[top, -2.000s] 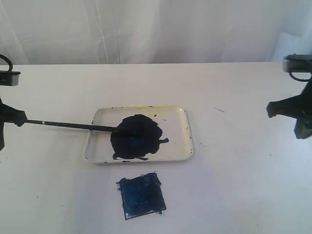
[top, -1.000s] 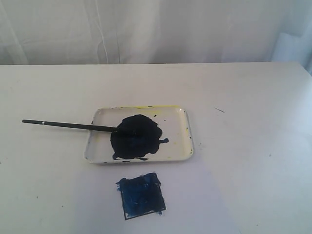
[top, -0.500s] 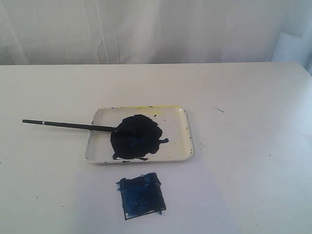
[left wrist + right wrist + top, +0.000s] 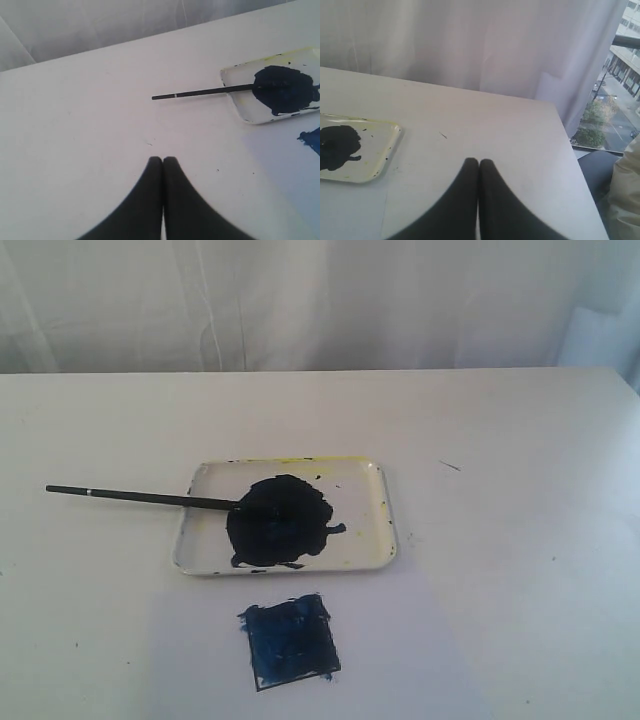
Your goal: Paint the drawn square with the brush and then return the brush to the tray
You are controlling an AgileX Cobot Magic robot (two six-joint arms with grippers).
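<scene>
The white tray (image 4: 365, 545) with its dark paint blob lies mid-table. The thin black brush (image 4: 140, 497) rests with its tip in the blob and its handle sticking out over the tray's left rim onto the paper. Below the tray, the drawn square (image 4: 291, 641) is smeared dark blue. Neither gripper shows in the exterior view. In the left wrist view, my left gripper (image 4: 163, 159) is shut and empty, well back from the brush (image 4: 200, 93) and tray (image 4: 240, 95). My right gripper (image 4: 478, 161) is shut and empty too, apart from the tray (image 4: 385, 150).
White paper covers the table (image 4: 520, 440). A white curtain (image 4: 320, 300) hangs behind it. The table's right edge (image 4: 570, 165) drops off beside a window in the right wrist view.
Two seconds ago both arms stood at the left and right borders of the exterior view; since then they have left it. Brush, tray and square have not moved.
</scene>
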